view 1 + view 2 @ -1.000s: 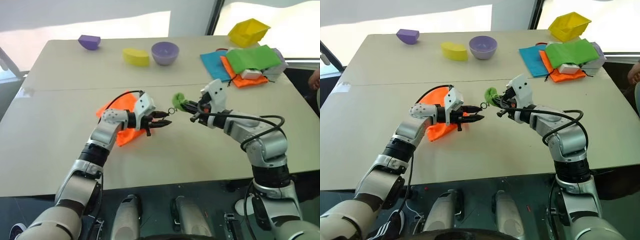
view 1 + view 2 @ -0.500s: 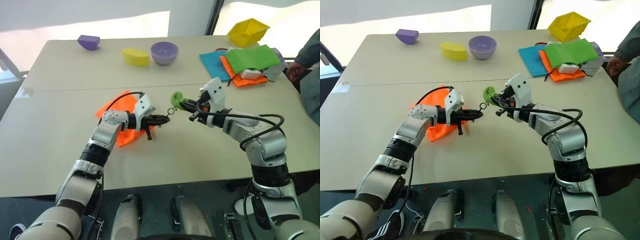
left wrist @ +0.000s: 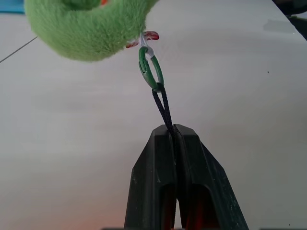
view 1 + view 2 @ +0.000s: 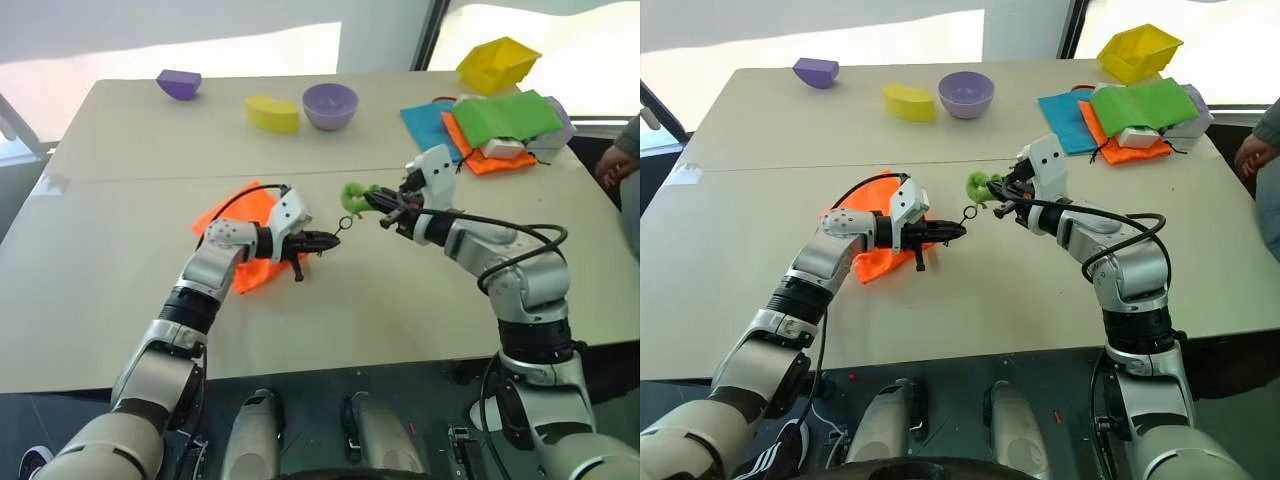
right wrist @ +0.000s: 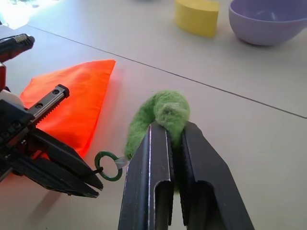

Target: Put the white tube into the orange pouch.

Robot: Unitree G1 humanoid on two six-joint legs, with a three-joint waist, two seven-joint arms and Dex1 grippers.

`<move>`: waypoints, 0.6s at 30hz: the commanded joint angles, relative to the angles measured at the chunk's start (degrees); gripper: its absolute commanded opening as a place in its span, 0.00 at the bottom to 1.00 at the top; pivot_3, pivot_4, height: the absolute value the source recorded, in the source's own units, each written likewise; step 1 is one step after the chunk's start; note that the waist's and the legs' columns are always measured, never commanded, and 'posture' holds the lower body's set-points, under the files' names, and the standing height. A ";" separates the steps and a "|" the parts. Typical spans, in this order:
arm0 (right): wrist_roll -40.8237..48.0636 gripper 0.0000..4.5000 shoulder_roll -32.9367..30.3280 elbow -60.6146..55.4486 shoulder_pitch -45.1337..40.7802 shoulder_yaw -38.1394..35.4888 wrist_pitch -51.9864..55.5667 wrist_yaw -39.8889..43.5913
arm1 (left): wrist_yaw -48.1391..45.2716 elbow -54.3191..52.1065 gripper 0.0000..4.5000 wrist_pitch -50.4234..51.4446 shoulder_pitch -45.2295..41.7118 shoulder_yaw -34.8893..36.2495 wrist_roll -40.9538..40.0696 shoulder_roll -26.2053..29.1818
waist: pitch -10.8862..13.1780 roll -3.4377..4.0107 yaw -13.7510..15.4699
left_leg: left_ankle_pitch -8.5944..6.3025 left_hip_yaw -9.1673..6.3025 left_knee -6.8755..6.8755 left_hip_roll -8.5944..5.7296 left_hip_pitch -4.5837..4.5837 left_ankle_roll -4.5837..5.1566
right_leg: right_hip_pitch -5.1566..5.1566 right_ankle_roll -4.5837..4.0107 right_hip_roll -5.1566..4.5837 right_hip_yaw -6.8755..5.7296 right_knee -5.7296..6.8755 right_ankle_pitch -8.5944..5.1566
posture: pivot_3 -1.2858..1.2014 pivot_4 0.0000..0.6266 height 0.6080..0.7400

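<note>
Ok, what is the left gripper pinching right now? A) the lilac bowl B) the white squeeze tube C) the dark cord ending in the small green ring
C: the left gripper is shut on the dark cord, just below the small green ring.

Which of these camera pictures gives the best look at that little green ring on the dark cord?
The left wrist view: the small green ring hangs close up, between the dark cord and the fuzzy green tuft. The right wrist view shows it smaller, beside the left jaws. In both eye views it is a tiny loop between the two arms.
</note>
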 commanded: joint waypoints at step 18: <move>0.95 0.00 0.55 -4.09 -1.26 -1.77 -1.85 -0.79 | 1.06 0.54 0.32 0.01 -1.04 2.81 -2.00 -2.34 | 0.00 0.00 0.02 | 0.00 0.00 0.02 0.00 0.00 0.00 | 0.00 0.01 0.00 0.00 0.02 0.00 | 0.52 0.24 1.00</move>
